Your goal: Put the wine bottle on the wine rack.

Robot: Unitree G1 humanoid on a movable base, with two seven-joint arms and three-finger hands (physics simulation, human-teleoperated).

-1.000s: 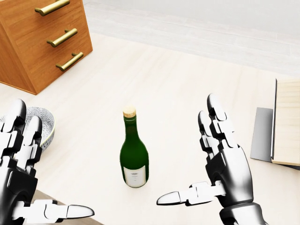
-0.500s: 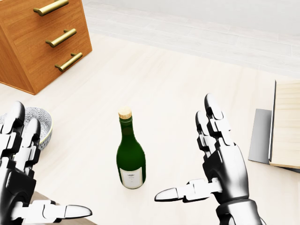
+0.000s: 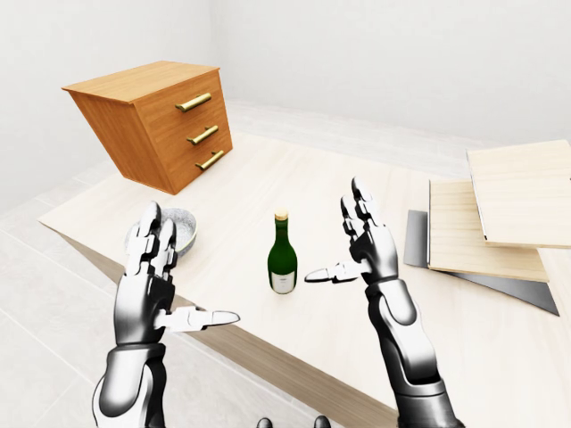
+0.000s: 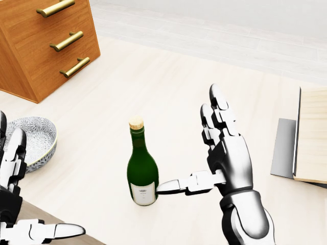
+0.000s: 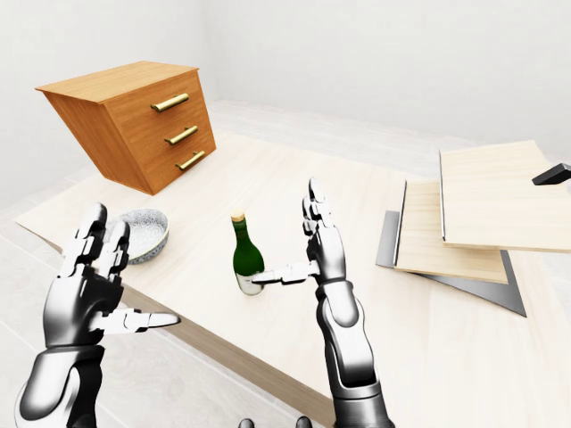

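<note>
1. My right hand [image 4: 225, 153] has its silver fingers [image 4: 217, 109] spread apart and upright, thumb tip at or just short of the glass; I cannot tell which.
2. At its 9 o'clock in the head view, the dark green corked glass wine bottle [image 4: 142, 171] stands upright on the pale wooden table [image 4: 168, 92], so a side grasp suits it.
3. My left hand [image 3: 152, 285], fingers apart, hangs off the table edge, holding nothing.
4. The stacked pale wooden rack boards [image 3: 500, 214] lie at the bottle's 3 o'clock in the left-eye view, well apart.
</note>
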